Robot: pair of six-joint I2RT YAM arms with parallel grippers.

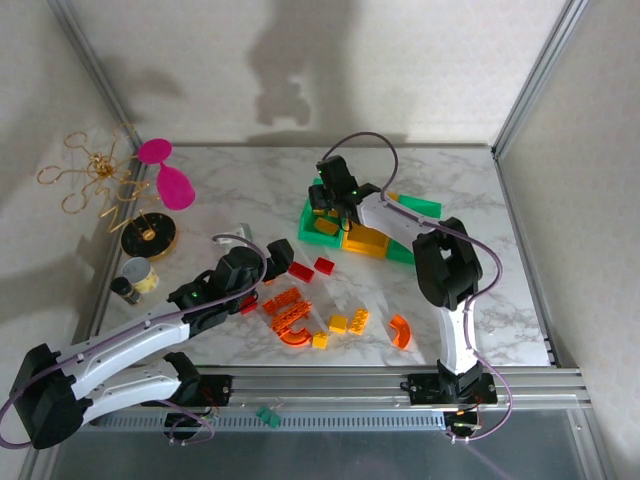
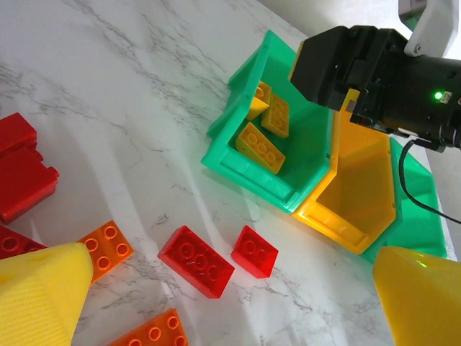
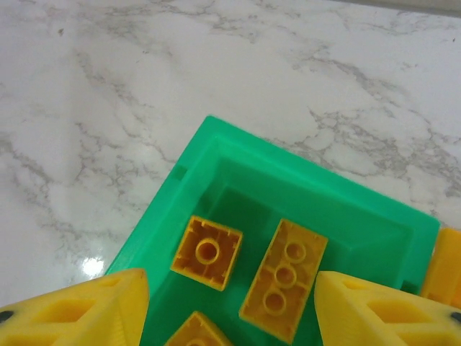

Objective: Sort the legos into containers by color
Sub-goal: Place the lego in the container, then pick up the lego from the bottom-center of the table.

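The marble worktop (image 1: 250, 180) carries everything. The right arm (image 1: 445, 265) rises from the near edge and reaches to the far middle. The left arm (image 1: 130, 340) stretches from the near left corner toward the centre.

Three bins stand touching in a row at the far middle: a left green bin (image 2: 248, 184), a yellow-orange bin (image 2: 360, 173) and a right green bin (image 2: 425, 180).

The right gripper (image 3: 234, 310) hangs above the left green bin, its fingers spread wide with nothing between them. The left gripper (image 2: 230, 303) hovers over loose bricks near the centre, also spread wide and empty.

A pink goblet (image 1: 165, 180) sits near the left edge, just beyond a black-and-gold disc (image 1: 150, 238).

Three yellow legos (image 3: 284, 277) lie inside the left green bin. Two red legos (image 2: 196, 261) lie side by side on the worktop, just on the near side of the bins. Closer to the near edge are orange legos (image 1: 285, 310), more loose yellow bricks (image 1: 348, 321) and, further right, an orange arch (image 1: 400, 331).
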